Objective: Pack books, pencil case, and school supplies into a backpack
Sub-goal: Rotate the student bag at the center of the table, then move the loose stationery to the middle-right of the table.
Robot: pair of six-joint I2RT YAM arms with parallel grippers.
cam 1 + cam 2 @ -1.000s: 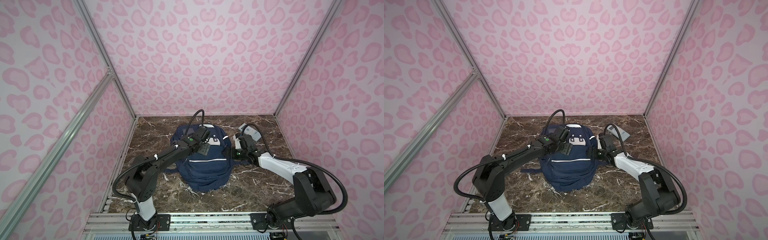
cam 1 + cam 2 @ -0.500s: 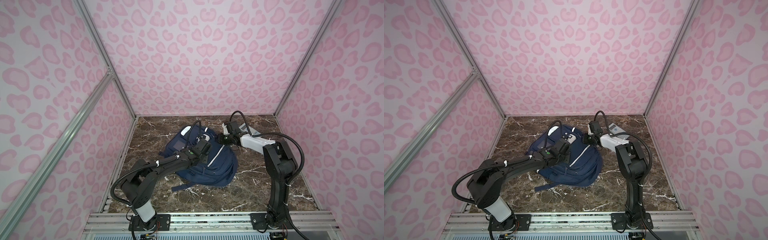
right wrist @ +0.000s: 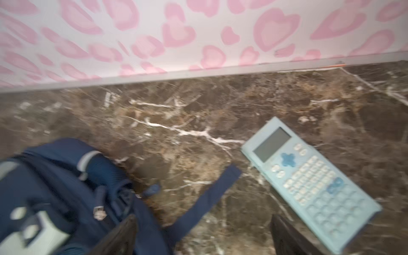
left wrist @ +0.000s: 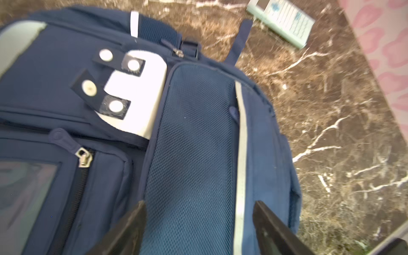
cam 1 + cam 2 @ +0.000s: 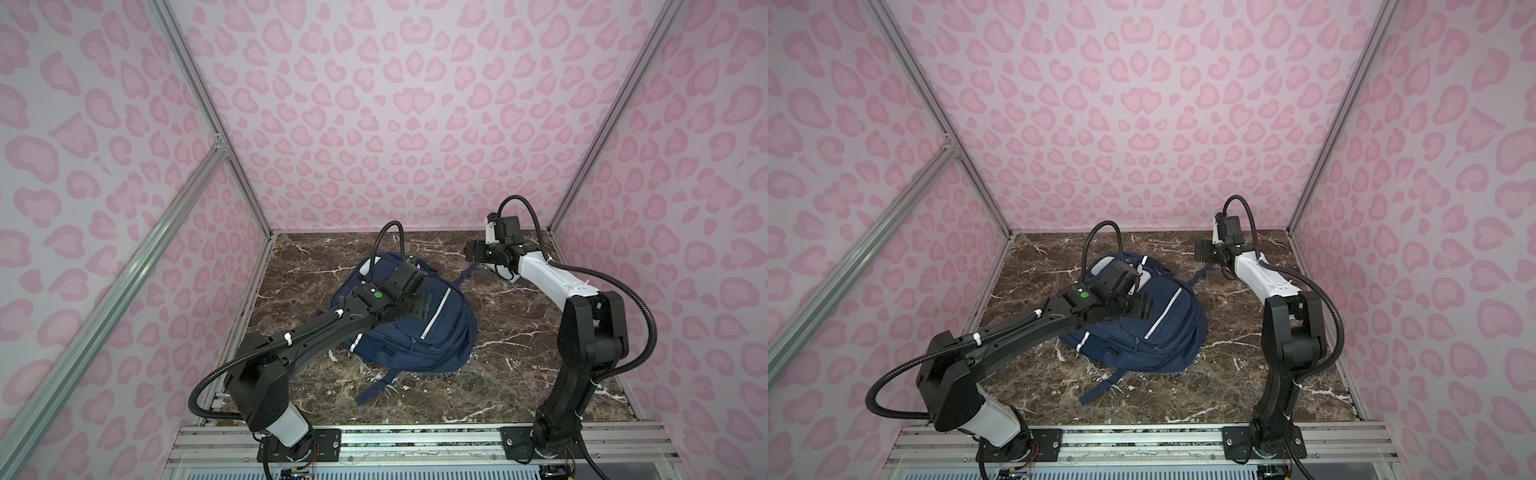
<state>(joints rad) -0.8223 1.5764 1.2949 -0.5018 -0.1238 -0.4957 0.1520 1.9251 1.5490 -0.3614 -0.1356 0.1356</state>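
Observation:
The navy backpack lies flat on the marble table, front pockets up. My left gripper hovers open just above it. In the left wrist view its fingertips straddle the mesh side pocket of the backpack without gripping it. My right gripper hangs open near the back right, holding nothing. In its wrist view the gripper is above a loose strap of the backpack. The pale blue calculator lies beside it. Books and pencil case are out of view.
Pink patterned walls close in the marble table at the back and both sides. A metal rail runs along the front. One backpack strap trails toward the front edge.
The backpack, flat between both grippers a second ago, has turned on the table and still lies flat. The right arm swung to the back right and lifted. The left gripper came off the bag.

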